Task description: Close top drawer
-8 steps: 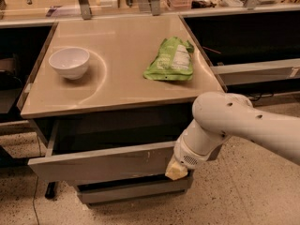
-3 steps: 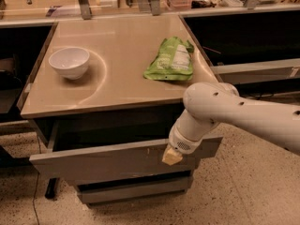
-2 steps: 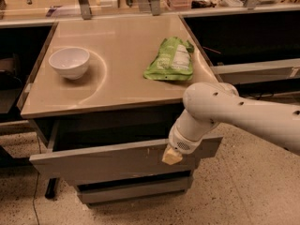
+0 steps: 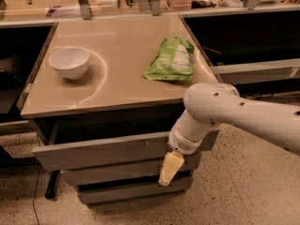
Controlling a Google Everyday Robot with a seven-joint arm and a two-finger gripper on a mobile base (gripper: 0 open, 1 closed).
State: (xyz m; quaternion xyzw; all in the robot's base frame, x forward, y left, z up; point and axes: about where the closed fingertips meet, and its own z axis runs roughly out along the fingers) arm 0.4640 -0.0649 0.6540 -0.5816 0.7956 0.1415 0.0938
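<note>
Interior of the top drawer is dark from my seat (I can't tell what it holds). It stands pulled partway out beneath the countertop, long axis running left to right, front panel facing me. My gripper hangs pointing down before the panel's right end, jaws open. Two narrower drawer fronts sit below. Up top, a white bowl stands upright at left and a green bag lies at right.
</note>
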